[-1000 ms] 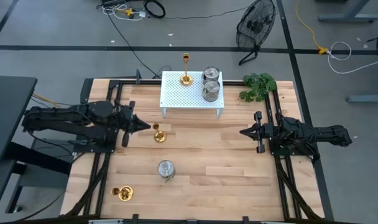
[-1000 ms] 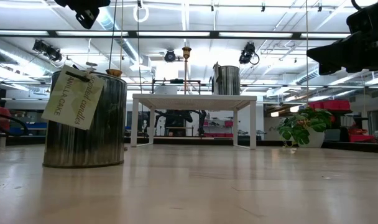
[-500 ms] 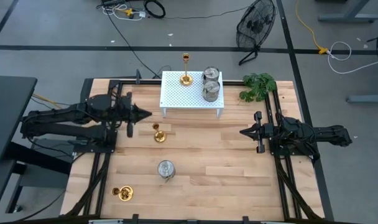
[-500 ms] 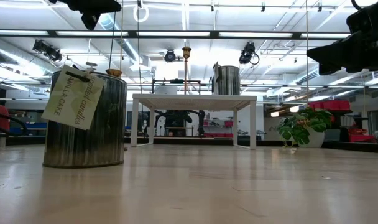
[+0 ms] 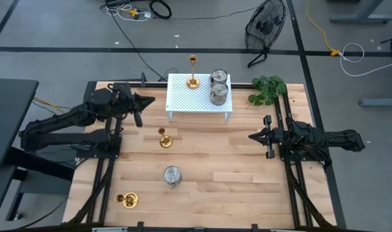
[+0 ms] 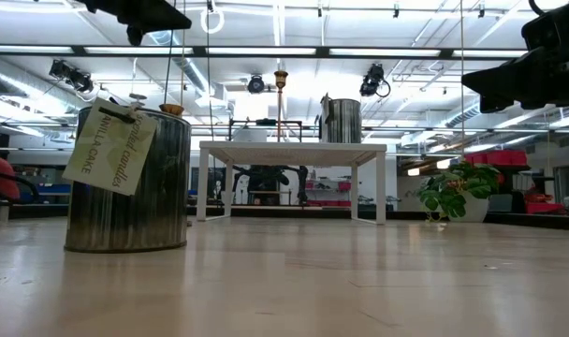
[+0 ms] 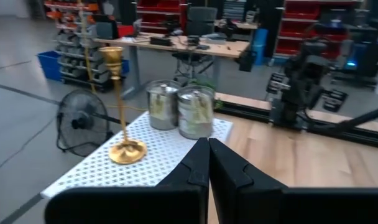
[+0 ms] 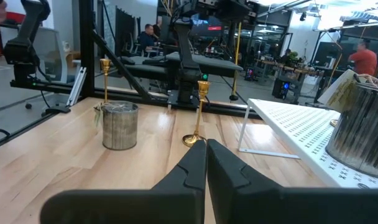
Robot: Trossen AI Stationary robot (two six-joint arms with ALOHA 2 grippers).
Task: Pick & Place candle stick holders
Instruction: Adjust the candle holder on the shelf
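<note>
Between picks — left gripper (image 5: 148, 101) empty, jaws closed, near the white rack (image 5: 183, 100); right gripper (image 5: 253, 136) also closed, empty. Next: open toward the gold holder on the rack.

Pale smooth wood table (image 5: 235, 174); white perforated matt rack (image 5: 197, 98); 3 polished gold holders (image 5: 164, 139); 3 ribbed shiny silver tins (image 5: 173, 175), paper-tagged.
</note>
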